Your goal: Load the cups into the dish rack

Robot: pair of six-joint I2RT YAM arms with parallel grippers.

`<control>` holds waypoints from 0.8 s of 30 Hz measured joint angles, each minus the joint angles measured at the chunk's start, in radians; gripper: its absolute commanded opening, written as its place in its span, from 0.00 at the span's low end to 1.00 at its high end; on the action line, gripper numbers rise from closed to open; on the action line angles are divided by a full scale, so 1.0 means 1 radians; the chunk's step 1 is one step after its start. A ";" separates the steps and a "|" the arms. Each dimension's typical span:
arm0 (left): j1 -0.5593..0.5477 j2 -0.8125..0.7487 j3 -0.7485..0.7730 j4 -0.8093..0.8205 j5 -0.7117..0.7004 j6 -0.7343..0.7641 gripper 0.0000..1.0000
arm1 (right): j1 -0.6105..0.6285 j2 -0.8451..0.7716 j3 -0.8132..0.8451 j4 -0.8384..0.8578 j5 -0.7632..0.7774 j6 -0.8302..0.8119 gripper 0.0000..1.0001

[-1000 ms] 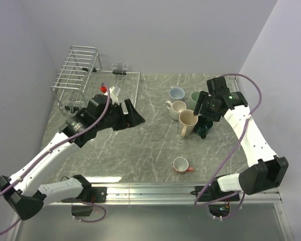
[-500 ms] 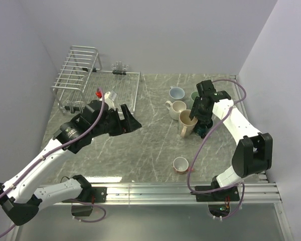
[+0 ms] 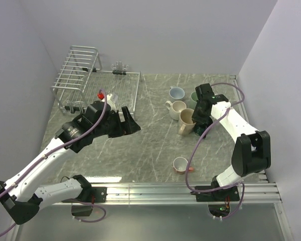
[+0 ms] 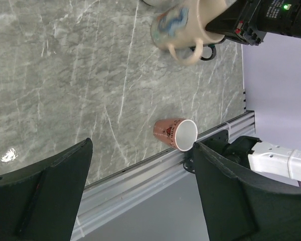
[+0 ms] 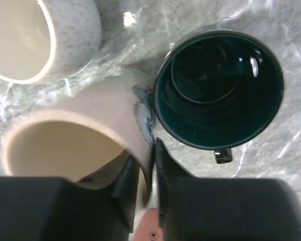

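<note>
The right pincer point(image 5: 146, 173) is seen closed on the rim wall of the beige cup point(image 5: 90, 120), one finger inside the mouth and one outside. This hold is probably chosen because the body is too wide to be spanned and the cup is crowded. The dark cup point(image 5: 218, 88) stands just beside it, touching or nearly so, and the white cup point(image 5: 55, 30) is close on the other side, so only the rim is left free for a grip from above. The beige cup is still upright in the grip; whether its base is clear of the surface point(image 3: 150, 145) cannot be told. The left pincer point(image 4: 143, 145) is held wide open with nothing in it, hanging over the bare middle between the rack point(image 3: 90, 80) and the cups, presumably kept out of the right arm's way. No cup is seen in the rack, which stands at the far left, well apart from the cluster. The blue cup point(image 3: 176, 93) and green cup point(image 3: 194, 96) stand behind the cluster, and the orange cup point(image 4: 174, 134) stands alone near the front edge.
</note>
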State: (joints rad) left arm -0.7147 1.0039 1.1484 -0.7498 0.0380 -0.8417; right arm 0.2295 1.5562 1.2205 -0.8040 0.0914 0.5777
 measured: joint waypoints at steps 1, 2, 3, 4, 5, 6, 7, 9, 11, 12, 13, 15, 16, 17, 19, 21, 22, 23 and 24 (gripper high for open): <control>0.000 0.002 0.000 0.000 -0.002 0.003 0.87 | 0.000 0.000 0.000 -0.001 0.003 -0.006 0.00; 0.000 0.004 0.000 -0.001 -0.002 0.008 0.87 | 0.001 0.000 -0.002 0.003 0.010 0.007 0.00; 0.000 0.004 0.000 -0.002 -0.002 0.010 0.87 | 0.001 0.001 -0.001 0.010 0.007 0.007 0.00; 0.000 0.004 0.000 -0.003 -0.002 0.010 0.87 | 0.002 0.002 -0.001 0.009 0.010 0.005 0.00; 0.000 0.004 0.000 -0.004 -0.003 0.010 0.87 | 0.002 0.002 -0.001 0.008 0.011 0.006 0.00; 0.000 0.004 0.000 -0.004 -0.004 0.010 0.87 | 0.004 0.002 0.003 0.003 0.014 0.005 0.00; 0.000 0.004 0.000 -0.004 -0.006 0.010 0.87 | 0.005 0.002 0.006 -0.001 0.016 0.002 0.00; 0.000 0.004 0.000 -0.004 -0.009 0.010 0.87 | 0.006 0.004 0.020 -0.029 0.020 -0.002 0.00; 0.000 0.005 0.000 -0.004 -0.010 0.010 0.87 | 0.007 0.005 0.053 -0.075 0.021 -0.010 0.00; 0.000 0.007 0.000 -0.004 -0.010 0.010 0.87 | 0.008 0.002 0.074 -0.094 0.020 -0.011 0.00; 0.000 0.012 0.000 -0.004 -0.010 0.010 0.87 | 0.008 -0.004 0.093 -0.106 0.017 -0.011 0.00; 0.000 0.021 0.000 -0.003 -0.009 0.010 0.88 | 0.008 -0.038 0.113 -0.106 -0.001 -0.006 0.00; 0.000 0.028 0.000 -0.002 -0.009 0.009 0.88 | 0.008 -0.060 0.115 -0.106 -0.012 0.000 0.00; 0.000 0.034 0.000 0.002 -0.006 0.009 0.90 | 0.008 -0.097 0.115 -0.106 -0.033 0.005 0.00; 0.000 0.045 0.000 0.016 0.008 0.005 0.93 | 0.008 -0.184 0.112 -0.104 -0.094 0.019 0.00; 0.000 0.047 0.000 0.047 0.029 -0.015 1.00 | 0.008 -0.282 0.095 -0.077 -0.172 0.043 0.00; 0.001 0.039 0.000 0.080 0.046 -0.033 1.00 | 0.008 -0.347 0.070 -0.045 -0.229 0.070 0.00; 0.003 0.032 -0.003 0.113 0.061 -0.050 0.99 | 0.008 -0.402 0.050 -0.017 -0.277 0.096 0.00; 0.011 0.016 -0.013 0.167 0.086 -0.069 0.99 | 0.009 -0.455 0.025 0.018 -0.328 0.125 0.00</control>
State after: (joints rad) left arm -0.7040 1.0195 1.1355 -0.5823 0.1238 -0.9104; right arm 0.2382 1.1011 1.2453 -0.7856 -0.2363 0.7029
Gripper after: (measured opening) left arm 0.994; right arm 0.154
